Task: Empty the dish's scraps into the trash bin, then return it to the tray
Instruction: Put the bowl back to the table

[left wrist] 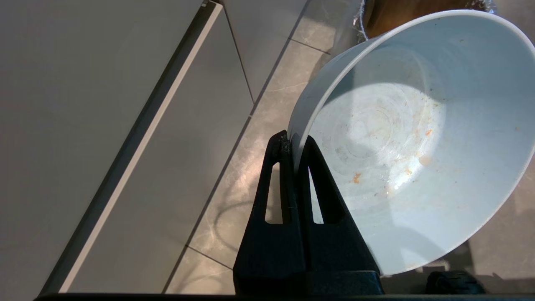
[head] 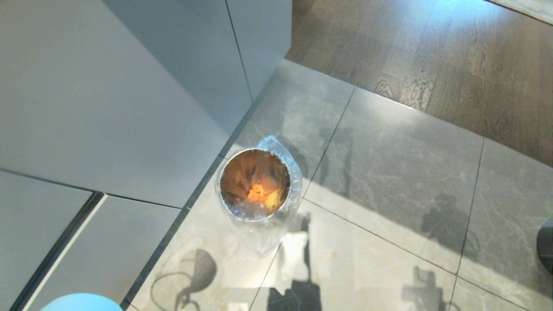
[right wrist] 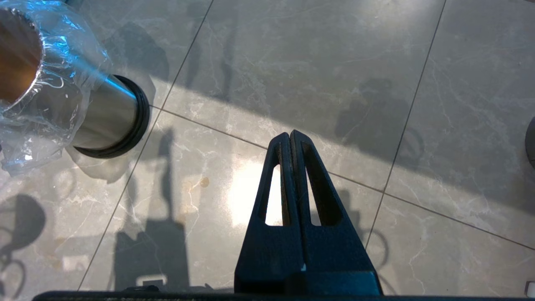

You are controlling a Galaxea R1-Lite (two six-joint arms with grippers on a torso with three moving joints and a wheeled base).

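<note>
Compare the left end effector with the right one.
The left end effector is shut on the dish rim; the right end effector is shut on nothing. The left hangs beside grey cabinet fronts; the right hangs over bare floor tiles. Both are black and point nearly level.

The dish [left wrist: 418,146] runs off the left wrist view's edge, and in the head view only a pale blue sliver [head: 82,302] of it shows at the bottom border. In the left wrist view the trash bin [left wrist: 376,16] is mostly hidden behind the dish — just a bit of rim shows. A dark rounded object [head: 546,246] is cut off at the head view's right edge — too little shows to identify it.
</note>
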